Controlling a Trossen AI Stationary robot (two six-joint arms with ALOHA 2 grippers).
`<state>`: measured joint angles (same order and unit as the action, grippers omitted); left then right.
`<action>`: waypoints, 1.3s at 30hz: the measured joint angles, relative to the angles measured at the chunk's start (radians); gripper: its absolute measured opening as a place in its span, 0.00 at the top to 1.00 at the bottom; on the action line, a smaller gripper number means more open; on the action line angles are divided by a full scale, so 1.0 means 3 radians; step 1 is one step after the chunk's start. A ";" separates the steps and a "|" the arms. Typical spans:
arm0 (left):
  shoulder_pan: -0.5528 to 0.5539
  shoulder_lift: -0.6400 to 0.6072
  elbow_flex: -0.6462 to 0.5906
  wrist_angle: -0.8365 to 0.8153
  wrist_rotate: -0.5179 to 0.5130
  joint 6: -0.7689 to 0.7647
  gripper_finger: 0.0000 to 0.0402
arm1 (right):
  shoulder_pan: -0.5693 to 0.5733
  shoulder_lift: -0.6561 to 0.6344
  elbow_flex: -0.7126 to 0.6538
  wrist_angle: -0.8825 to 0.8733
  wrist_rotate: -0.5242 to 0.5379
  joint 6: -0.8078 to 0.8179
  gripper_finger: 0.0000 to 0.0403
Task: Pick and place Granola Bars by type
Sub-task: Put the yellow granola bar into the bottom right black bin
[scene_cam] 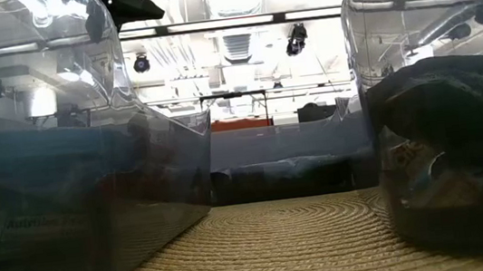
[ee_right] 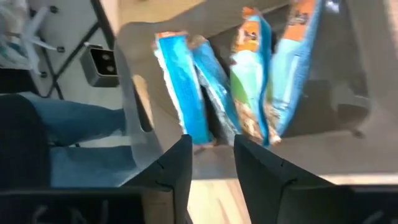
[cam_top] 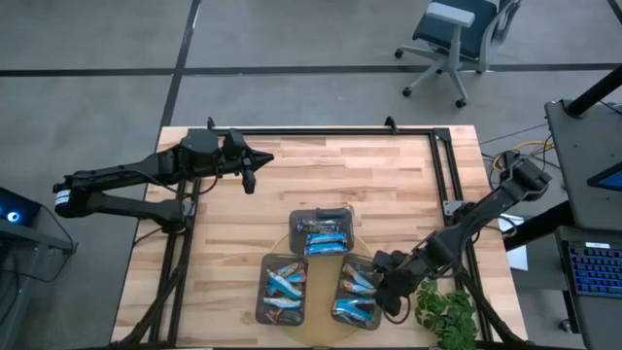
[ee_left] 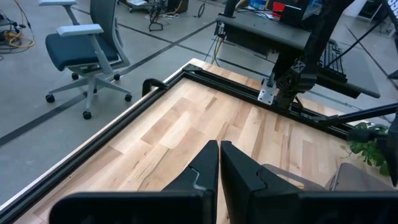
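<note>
Three dark trays stand on a round woven mat [cam_top: 292, 331]: a far tray [cam_top: 297, 220], a near-left tray [cam_top: 262, 289] and a near-right tray [cam_top: 342, 275]. Each holds granola bars, mostly blue-wrapped [cam_top: 324, 237] [cam_top: 284, 284] [cam_top: 354, 292]. My right gripper [cam_top: 389, 284] [ee_right: 212, 149] slants down at the near-right tray's right side, open. Its fingertips stand by the ends of a blue bar [ee_right: 183, 93] and a silvery-blue bar [ee_right: 216, 102]. A green-blue bar [ee_right: 249, 81] and another blue bar [ee_right: 292, 68] lie beside them. My left gripper [cam_top: 250, 178] [ee_left: 219, 149] hangs shut above the table's far left, holding nothing. My right gripper's fingertips [ee_right: 184, 144] stand on either side of the silvery-blue bar's end [ee_right: 225, 134], coming slanting down from the table's right. I cannot tell whether they touch it. All the bars lie in the tray.
A black metal frame [cam_top: 321, 132] runs along the table's far edge, with rails down its left and right sides [cam_top: 449, 185]. A green plant [cam_top: 447, 313] stands at the near right corner, close to my right arm. Bare wood lies between my left gripper and the trays.
</note>
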<state>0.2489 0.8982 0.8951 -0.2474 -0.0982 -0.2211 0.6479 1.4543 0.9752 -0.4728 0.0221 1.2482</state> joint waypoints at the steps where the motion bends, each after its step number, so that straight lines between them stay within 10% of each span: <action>1: 0.0001 0.0000 0.0000 0.0000 0.0000 0.0000 1.00 | 0.0000 -0.0020 0.0020 -0.0093 0.0004 -0.0009 0.74; 15: 0.0001 0.0000 0.0000 0.0001 0.0000 0.0008 1.00 | -0.0041 -0.0070 0.0328 -0.0786 0.0219 -0.0350 0.97; 39: 0.0000 0.0000 0.0000 0.0001 0.0000 0.0019 1.00 | -0.0443 -0.0089 0.1299 -0.2267 0.1146 -0.1144 0.98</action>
<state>0.2490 0.8982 0.8951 -0.2471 -0.0981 -0.2153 0.5152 1.4275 1.3648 -1.1530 0.3660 0.9051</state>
